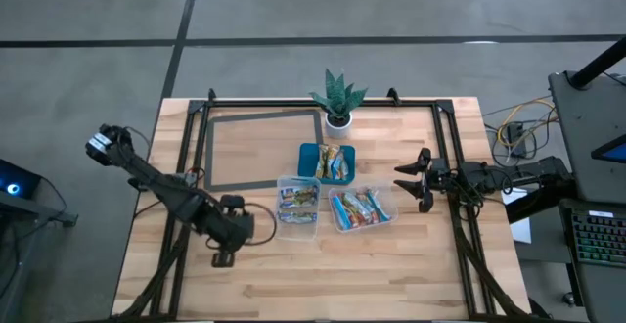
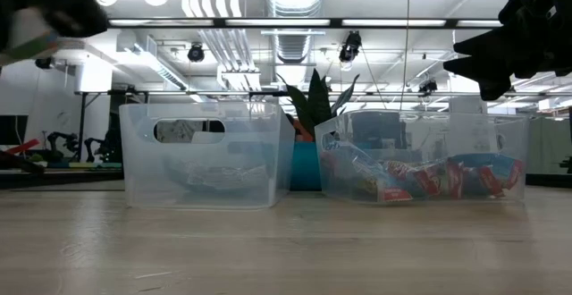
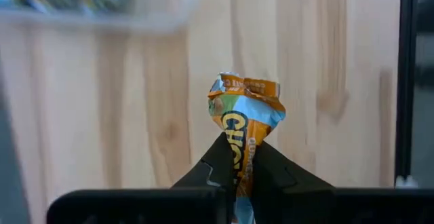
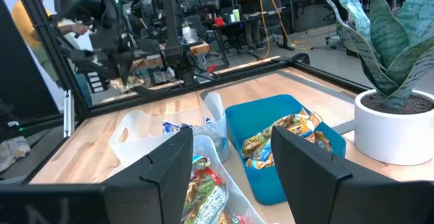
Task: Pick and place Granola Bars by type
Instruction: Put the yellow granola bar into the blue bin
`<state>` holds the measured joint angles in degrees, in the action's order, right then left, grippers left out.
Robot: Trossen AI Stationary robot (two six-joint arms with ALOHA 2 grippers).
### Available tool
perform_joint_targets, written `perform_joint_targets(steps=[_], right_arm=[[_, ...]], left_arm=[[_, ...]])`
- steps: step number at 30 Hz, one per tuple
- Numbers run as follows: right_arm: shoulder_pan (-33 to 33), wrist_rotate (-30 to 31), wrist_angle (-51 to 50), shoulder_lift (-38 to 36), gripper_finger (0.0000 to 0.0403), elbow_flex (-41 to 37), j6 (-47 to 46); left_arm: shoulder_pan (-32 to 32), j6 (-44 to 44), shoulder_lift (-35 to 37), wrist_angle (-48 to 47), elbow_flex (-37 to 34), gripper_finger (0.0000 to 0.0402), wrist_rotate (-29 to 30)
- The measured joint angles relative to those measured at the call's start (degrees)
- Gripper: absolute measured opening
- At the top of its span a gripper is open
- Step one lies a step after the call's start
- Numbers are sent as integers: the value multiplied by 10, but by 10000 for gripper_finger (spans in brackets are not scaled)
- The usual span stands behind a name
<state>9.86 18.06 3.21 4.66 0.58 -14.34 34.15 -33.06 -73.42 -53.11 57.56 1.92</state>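
Nearest the lens, the left gripper (image 3: 239, 173) was clamped on a crumpled orange-and-blue granola bar (image 3: 245, 119), lifted beside the left tub (image 1: 298, 202); carrying it to its matching container seemed next. The right gripper (image 4: 229, 157) hung apart, empty. The bar's label was half hidden
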Motion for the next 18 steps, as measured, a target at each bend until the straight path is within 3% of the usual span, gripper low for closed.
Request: perform_joint_targets(steps=[18], right_arm=[[0,0,0,0,189,0,0]], left_arm=[[-173,-204,-109,-6,145,6,162]])
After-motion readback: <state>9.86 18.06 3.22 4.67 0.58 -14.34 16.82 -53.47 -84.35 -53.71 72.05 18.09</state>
